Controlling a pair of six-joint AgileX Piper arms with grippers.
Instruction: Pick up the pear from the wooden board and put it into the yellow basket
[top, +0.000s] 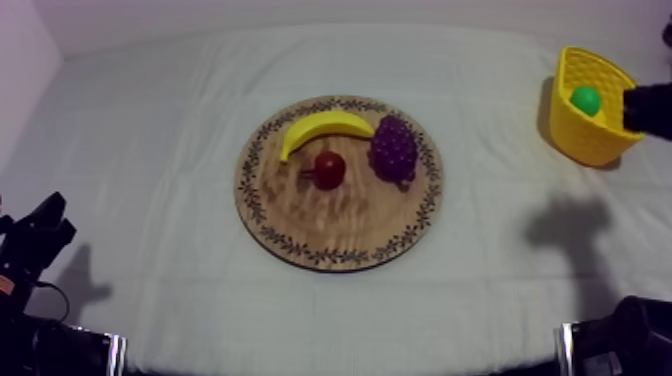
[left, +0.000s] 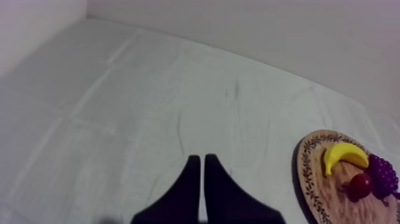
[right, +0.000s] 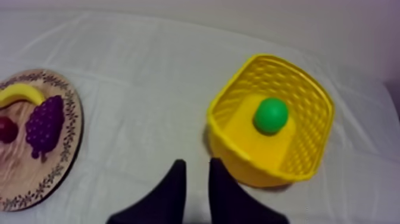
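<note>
green pear (right: 271, 115) lies inside the basket (right: 244, 152), well apart from the board (top: 330, 225) with the banana (top: 325, 128), grapes (top: 394, 148) and small red fruit (top: 329, 169). right gripper (right: 196, 162) hangs just beside the basket, fingers slightly apart and empty. left gripper (left: 199, 157) is pressed together on nothing, over bare cloth (left: 149, 107).

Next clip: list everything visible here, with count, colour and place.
cloth: 1, grey-white, under everything
board: 1, wooden, middle of the cloth
banana: 1, yellow, on the board
small red fruit: 1, red, on the board beside the banana
grapes: 1 bunch, purple, on the board
basket: 1, yellow, far right of the cloth
pear: 1, green, inside the basket
left hand: 1, black, shut, over bare cloth
right hand: 1, black, open, beside the basket
</note>
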